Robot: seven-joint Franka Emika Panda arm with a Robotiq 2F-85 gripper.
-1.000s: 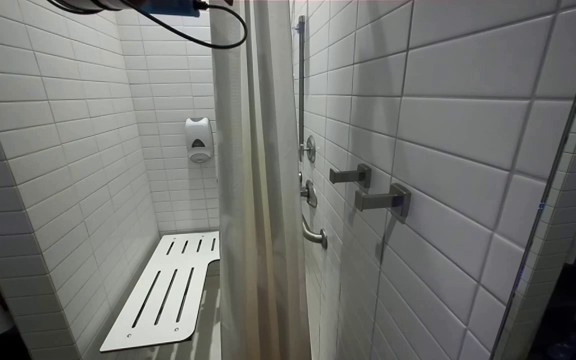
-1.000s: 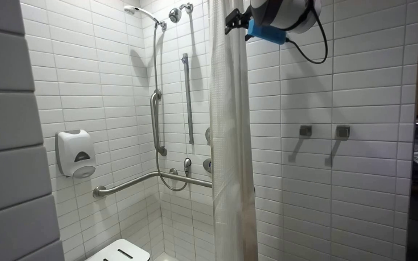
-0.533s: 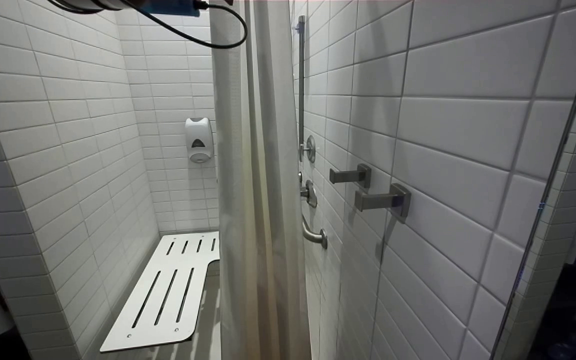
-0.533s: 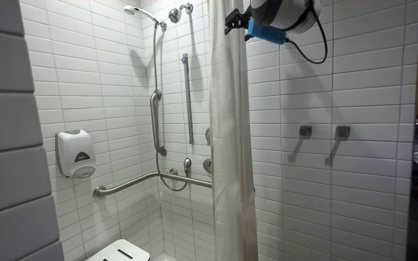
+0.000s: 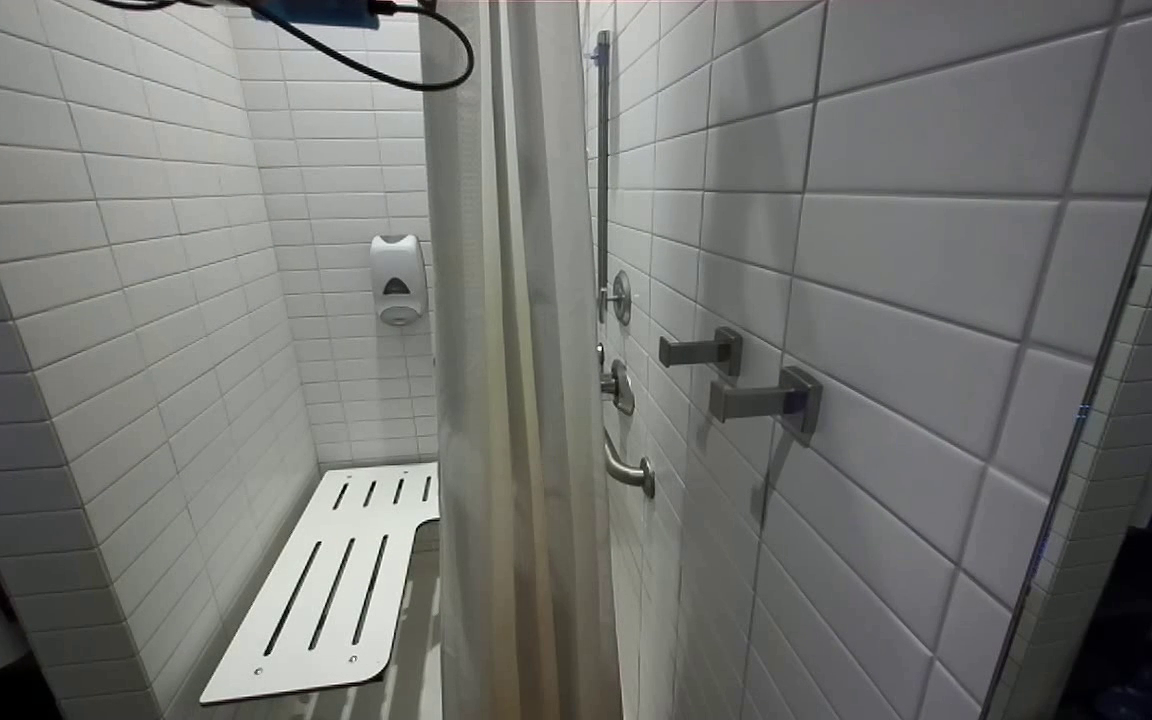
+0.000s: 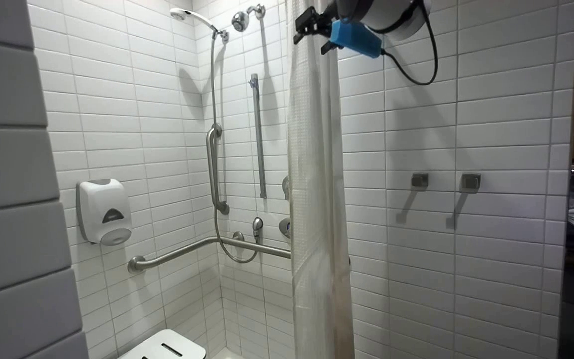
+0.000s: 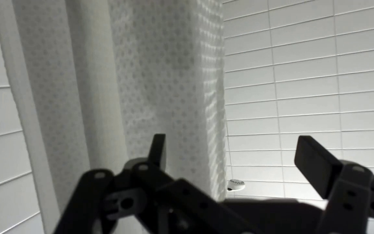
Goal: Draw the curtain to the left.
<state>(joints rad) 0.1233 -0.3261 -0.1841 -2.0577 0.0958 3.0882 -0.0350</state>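
Note:
The off-white curtain hangs in vertical folds and is bunched near the right-hand tiled wall in both exterior views (image 5: pixel 521 380) (image 6: pixel 317 199). My gripper (image 6: pixel 312 45) is at the upper part of the curtain, with its black fingers in front of the fabric in that exterior view. In the wrist view my gripper (image 7: pixel 231 143) is open with nothing between its fingers that it grips. The curtain (image 7: pixel 164 81) fills the left and middle there; its right edge lies between the two fingers. The left finger overlaps the fabric; whether it touches cannot be told. The gripper's fingers are out of an exterior view's top edge.
A white slotted bench (image 5: pixel 336 580) stands at the left wall. Two metal hooks (image 5: pixel 761 400) stick out of the right wall. A soap dispenser (image 6: pixel 105 212), a grab bar (image 6: pixel 182 252) and a shower head (image 6: pixel 180 14) are on the walls. A cable (image 6: pixel 434 65) loops from the wrist.
My gripper has moved a little left in both exterior views over the last half second. Its fingers now lie further across the curtain. The curtain hangs nearly the same.

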